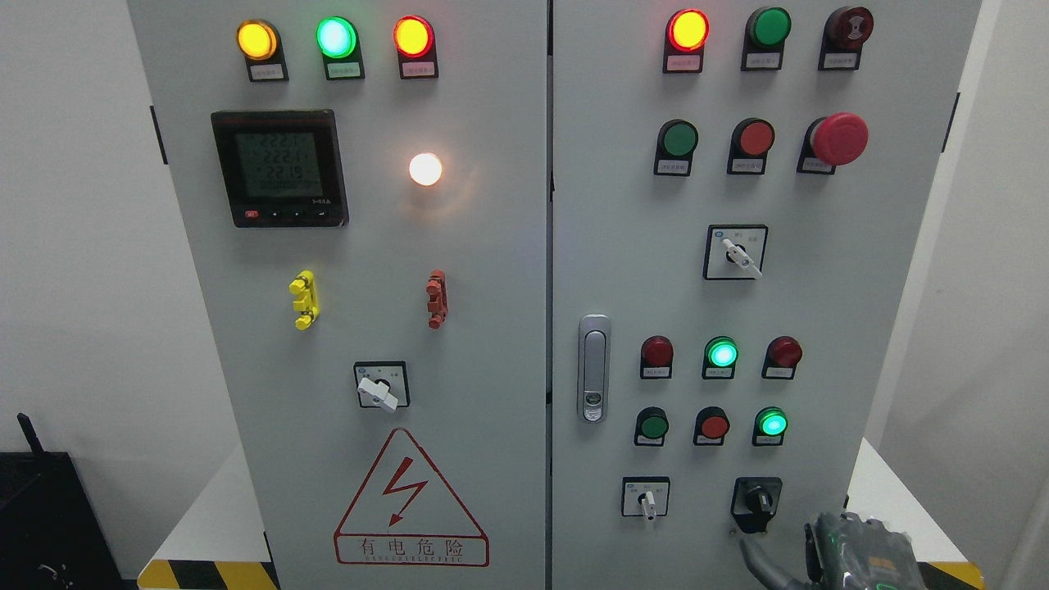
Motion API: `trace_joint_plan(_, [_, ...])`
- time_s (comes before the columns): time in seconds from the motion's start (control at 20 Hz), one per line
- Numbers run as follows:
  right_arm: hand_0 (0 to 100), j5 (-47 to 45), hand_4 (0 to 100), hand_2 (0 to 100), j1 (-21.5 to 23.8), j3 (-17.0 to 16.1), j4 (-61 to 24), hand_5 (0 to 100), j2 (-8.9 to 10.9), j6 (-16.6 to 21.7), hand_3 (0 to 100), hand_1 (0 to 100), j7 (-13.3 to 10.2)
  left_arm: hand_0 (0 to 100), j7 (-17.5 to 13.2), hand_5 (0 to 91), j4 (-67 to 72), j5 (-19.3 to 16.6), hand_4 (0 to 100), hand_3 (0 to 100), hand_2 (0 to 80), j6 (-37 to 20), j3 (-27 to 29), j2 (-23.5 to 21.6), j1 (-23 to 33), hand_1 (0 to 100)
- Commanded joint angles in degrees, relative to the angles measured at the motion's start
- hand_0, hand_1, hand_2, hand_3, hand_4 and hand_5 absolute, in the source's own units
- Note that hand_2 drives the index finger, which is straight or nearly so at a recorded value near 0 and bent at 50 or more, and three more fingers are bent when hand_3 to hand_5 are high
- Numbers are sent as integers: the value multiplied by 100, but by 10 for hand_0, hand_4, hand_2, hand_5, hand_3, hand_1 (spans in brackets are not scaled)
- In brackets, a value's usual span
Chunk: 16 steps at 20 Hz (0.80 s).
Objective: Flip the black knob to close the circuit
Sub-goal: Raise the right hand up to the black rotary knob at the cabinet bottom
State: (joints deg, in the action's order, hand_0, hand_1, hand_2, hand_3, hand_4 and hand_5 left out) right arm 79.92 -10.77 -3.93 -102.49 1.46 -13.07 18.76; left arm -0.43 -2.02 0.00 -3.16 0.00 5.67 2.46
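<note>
A tall grey metal electrical cabinet [492, 328] with two doors fills the view. On the left door, a row of round yellow, green and red indicator lamps [335, 38] glows along the top, above a black-framed digital meter with a greenish display [279, 168] and a small lit white lamp [425, 169]. Lower down sits a white-handled rotary selector switch [380, 388], and beneath it a red triangular lightning warning sign [410, 501].

On the right door, a large red mushroom-shaped emergency stop button [837, 138] stands at the upper right, with a silver door latch handle [594, 368] near the inner edge.

The small black rotary knob on a black square base [757, 501] sits at the lower right of the right door, its grip pointing roughly downward, slightly to the right.

The right hand [852, 553], dark grey with green-lit parts, rises from the bottom edge just below and right of the knob, apart from it. A dark finger [758, 561] curves up toward the knob; whether the hand is released or clenched cannot be told.
</note>
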Motion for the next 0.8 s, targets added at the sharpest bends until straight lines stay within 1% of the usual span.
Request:
trace_joint_plan(0.0, [0, -38, 829, 888, -75, -81, 133, 849, 101, -3, 1000, 0, -48, 0, -1, 0, 0, 44, 26, 50, 0, -1, 62, 4, 0, 0])
trace_joint_plan(0.1, [0, -37, 830, 888, -119, -73, 142, 850, 57, -12, 1000, 0, -48, 0, -1, 0, 0, 44, 26, 50, 0, 8, 62, 4, 0, 0])
trace_joint_plan(0.3, [0, -37, 834, 888, -119, -73, 221, 852, 56, -12, 1000, 0, -48, 0, -1, 0, 0, 44, 25, 49, 0, -1, 62, 4, 0, 0])
trace_joint_plan(0.4, [0, -37, 836, 888, -127, -73, 247, 852, 56, -81, 1000, 0, -48, 0, -1, 0, 0, 44, 25, 49, 0, -1, 62, 4, 0, 0])
trace_joint_plan(0.75, [0, -37, 838, 889, -259, -38, 396, 853, 48, -126, 1000, 0, -57, 0, -1, 0, 0, 44, 25, 49, 0, -1, 62, 4, 0, 0])
